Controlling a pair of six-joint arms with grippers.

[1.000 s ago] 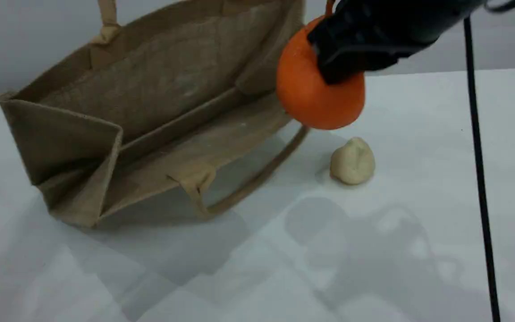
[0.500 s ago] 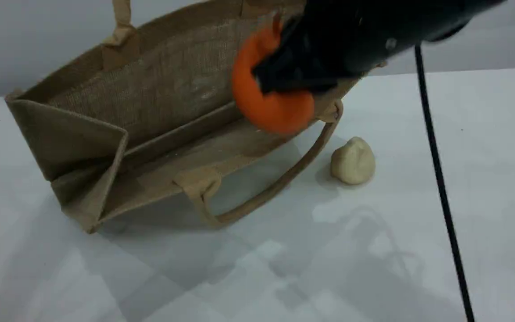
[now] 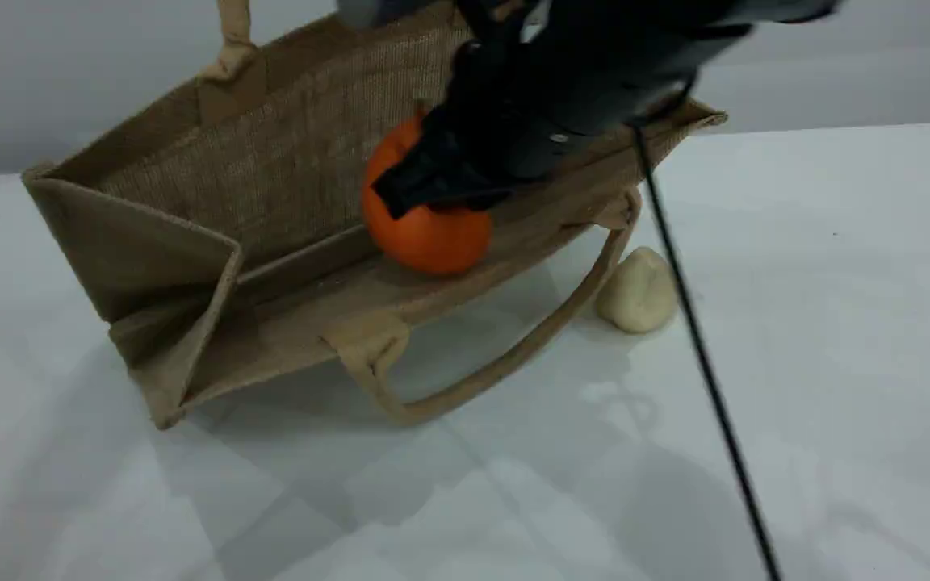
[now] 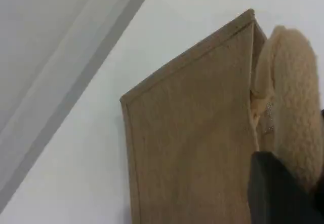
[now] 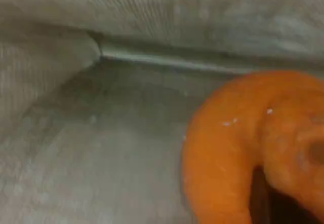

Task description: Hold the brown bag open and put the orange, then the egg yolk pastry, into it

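Note:
The brown bag (image 3: 287,186) lies tilted with its mouth facing the camera. Its upper handle (image 3: 234,32) is pulled up past the top edge of the scene view. In the left wrist view my left gripper (image 4: 289,193) is shut on that padded handle (image 4: 293,102), beside the bag's outer wall (image 4: 192,148). The orange (image 3: 426,230) is inside the bag, low over its lower wall, with my right gripper (image 3: 437,179) shut on its top. The right wrist view shows the orange (image 5: 243,148) close up against the bag's woven inside (image 5: 101,148). The egg yolk pastry (image 3: 636,292) sits on the table just right of the bag's lower handle (image 3: 505,363).
A thin black cable (image 3: 699,347) hangs from the right arm (image 3: 594,64) and crosses the scene view down to the bottom edge, passing right of the pastry. The white table (image 3: 836,323) meets a grey wall (image 3: 836,73) behind.
My right gripper has carried the orange left and down, from beside the bag's right end into its mouth. The bag has shifted a little to the right, and its lower handle has swung toward the pastry.

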